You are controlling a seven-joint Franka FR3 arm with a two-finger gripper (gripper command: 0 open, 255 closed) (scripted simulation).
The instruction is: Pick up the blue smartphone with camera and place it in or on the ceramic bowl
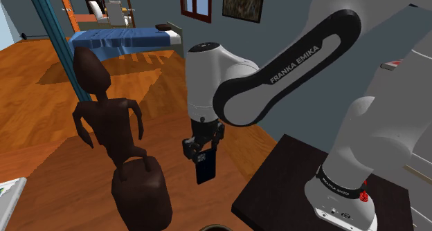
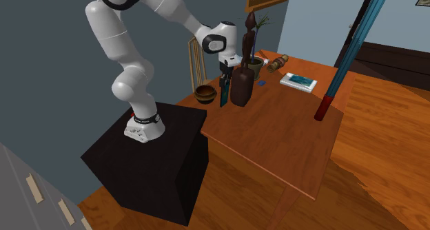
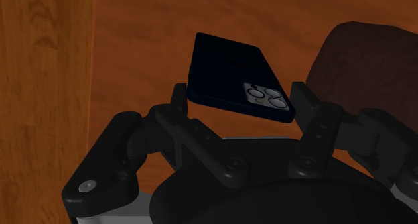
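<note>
Smartphone pinched in claw, hanging downward

The smartphone looks glossy, the table wooden.

Beside the dark brown statue, a navy, near-black phone with grey camera rings, against the all-black gripper. Left of the statue in the second exterior view, a brown bowl; beneath it, a reddish wood-grain table. The arm is white with dark joints, its stand black.
</note>
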